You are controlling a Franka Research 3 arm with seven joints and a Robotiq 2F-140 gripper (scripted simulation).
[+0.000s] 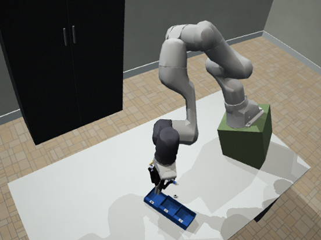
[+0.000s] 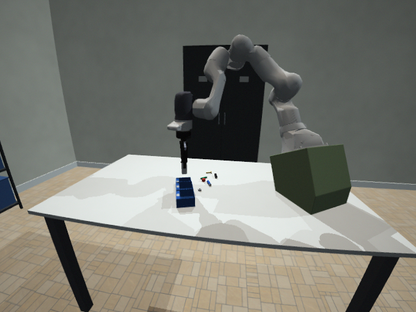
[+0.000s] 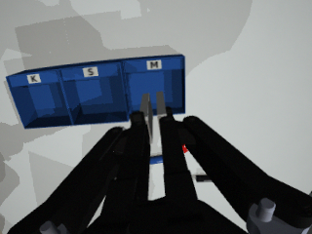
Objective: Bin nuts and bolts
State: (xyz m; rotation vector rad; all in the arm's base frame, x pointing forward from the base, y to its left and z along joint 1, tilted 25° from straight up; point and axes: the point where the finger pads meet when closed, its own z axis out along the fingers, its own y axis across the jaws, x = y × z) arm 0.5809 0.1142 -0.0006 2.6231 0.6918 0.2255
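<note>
1. Grey, slim metal fingers of the gripper [image 3: 154, 100] stand nearly pressed together with only a sliver between them; I see nothing held there.
2. It points straight down, its tips over the bin's [image 3: 65, 72] end compartment marked M.
3. This bin is one glossy blue rectangular tray split into three square cells, labelled K, S and M, with the S cell [image 3: 92, 92] in the middle, open side up.
4. A small grey ring-shaped nut [image 1: 175, 196] lies flat on the white table just beside the bin.
5. Farther beyond the bin lie a gold bolt [image 2: 208, 172] on its side, long axis roughly crosswise to the bin's, plus black [image 2: 215, 175], green [image 2: 203, 177], red [image 2: 203, 179] and blue [image 2: 208, 182] small pieces.
</note>
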